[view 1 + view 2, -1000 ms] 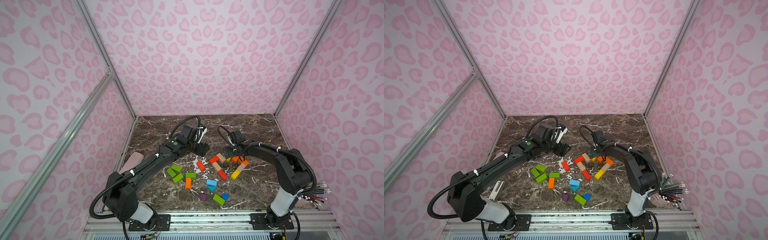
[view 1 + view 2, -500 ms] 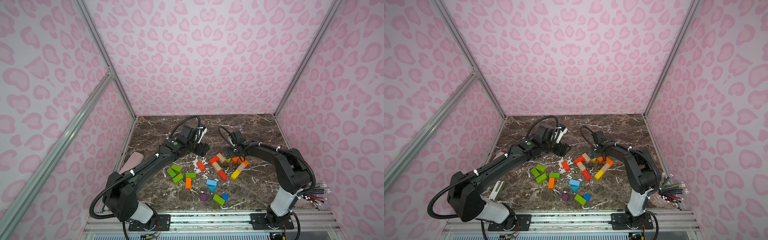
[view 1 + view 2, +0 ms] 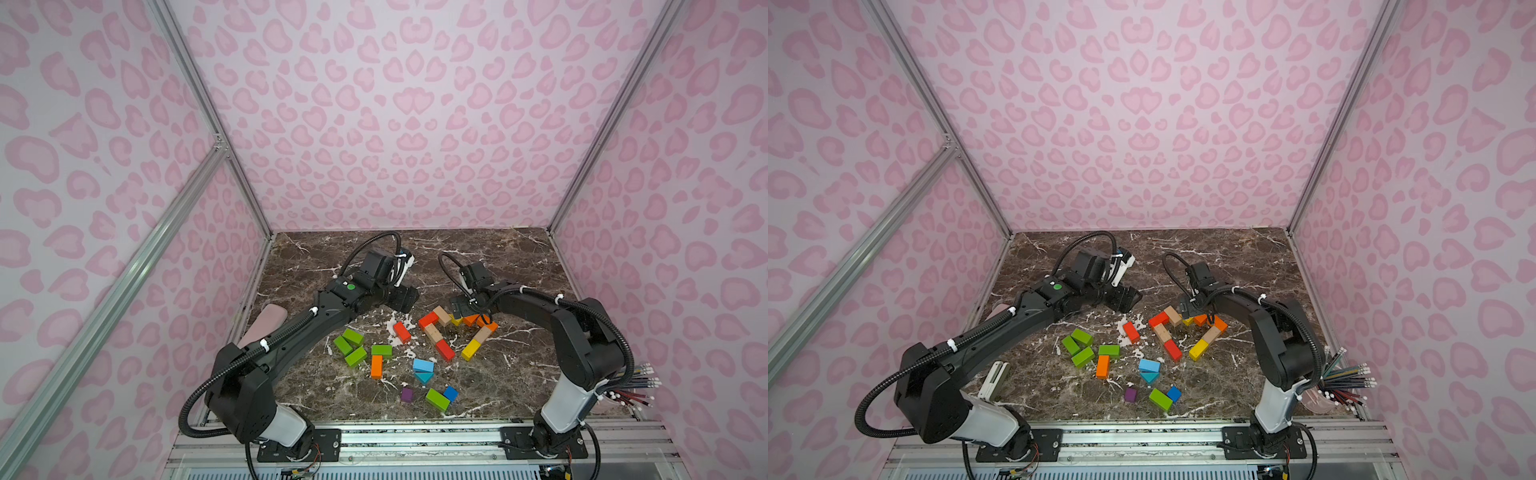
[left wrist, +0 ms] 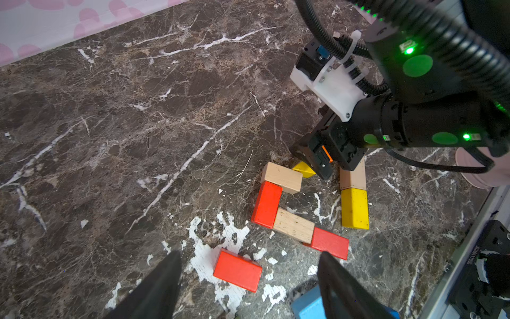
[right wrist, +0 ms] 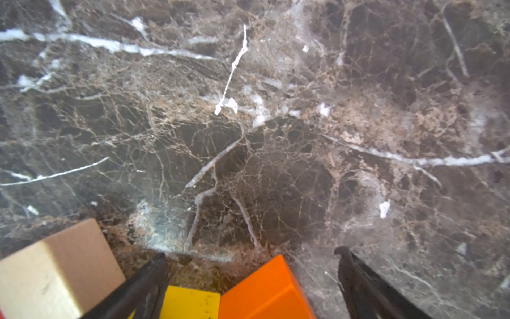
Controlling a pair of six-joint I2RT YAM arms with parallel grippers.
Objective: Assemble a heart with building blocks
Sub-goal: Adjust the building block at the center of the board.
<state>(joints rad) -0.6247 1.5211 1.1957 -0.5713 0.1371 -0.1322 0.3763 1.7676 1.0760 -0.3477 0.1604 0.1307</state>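
The building blocks lie on the marble. A part-built outline of red (image 3: 428, 319), tan (image 3: 432, 332), orange (image 3: 471, 319) and yellow (image 3: 470, 350) blocks sits at centre right. My right gripper (image 5: 251, 252) is open, low at the outline's far end, its fingers either side of an orange block (image 5: 265, 290) beside a small yellow one (image 5: 190, 302); the orange one is not clamped. My left gripper (image 4: 249, 253) hangs open above a loose red brick (image 4: 237, 270) left of the outline. Green (image 3: 353, 347), orange (image 3: 376, 366), blue (image 3: 423, 365) and purple (image 3: 407, 395) blocks lie loose nearer the front.
A cup of coloured pencils (image 3: 627, 386) stands at the front right corner. A pink object (image 3: 266, 322) lies by the left wall. Pink patterned walls close three sides, and a metal rail (image 3: 415, 436) carrying both arm bases runs along the front.
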